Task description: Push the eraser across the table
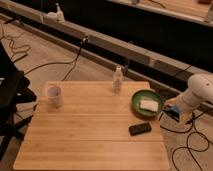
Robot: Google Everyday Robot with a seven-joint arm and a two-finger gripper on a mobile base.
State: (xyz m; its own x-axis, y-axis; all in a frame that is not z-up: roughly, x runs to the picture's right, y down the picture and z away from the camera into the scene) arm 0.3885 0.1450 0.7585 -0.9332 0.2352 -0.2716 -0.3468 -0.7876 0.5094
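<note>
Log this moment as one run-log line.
eraser: on table | pincer: off table, beside green bowl, apart from eraser

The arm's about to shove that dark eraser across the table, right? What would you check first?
1. Eraser lies flat on the table, touching nothing else: ok.
2. Gripper against the eraser: not ok; it hangs at the table's right edge, beside the green plate.
3. Green plate apart from the eraser: ok.
4. Cup and bottle off a straight leftward push line: ok.
5. Gripper's height relative to the tabletop: cannot tell.
</note>
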